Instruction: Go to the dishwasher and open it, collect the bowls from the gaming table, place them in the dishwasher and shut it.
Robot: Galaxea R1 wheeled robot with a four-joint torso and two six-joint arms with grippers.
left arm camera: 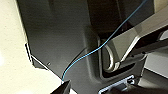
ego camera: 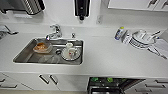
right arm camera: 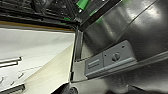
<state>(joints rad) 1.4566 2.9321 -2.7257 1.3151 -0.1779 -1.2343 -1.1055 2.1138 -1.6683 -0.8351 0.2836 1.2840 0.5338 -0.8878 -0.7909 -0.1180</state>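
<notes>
The dishwasher (ego camera: 110, 85) stands open under the white counter, low and right of centre in the head view, dark inside with green items (ego camera: 95, 79) in its rack. In the right wrist view the shiny steel inner face of its door (right arm camera: 130, 30) is very close, with a grey dispenser plate (right arm camera: 110, 60) on it and green items (right arm camera: 82, 3) in the rack behind. The left wrist view looks along my dark body, a blue cable (left arm camera: 100, 47) and pale floor (left arm camera: 12, 50). The gaming table is out of view.
A steel sink (ego camera: 27, 56) with a tap (ego camera: 55, 31) holds a glass bowl with something orange (ego camera: 42, 47) and a plate with cups (ego camera: 71, 53). A bottle (ego camera: 119, 33) and stacked dishes (ego camera: 142, 38) sit on the counter's right. White cabinet doors (ego camera: 45, 79) flank the dishwasher.
</notes>
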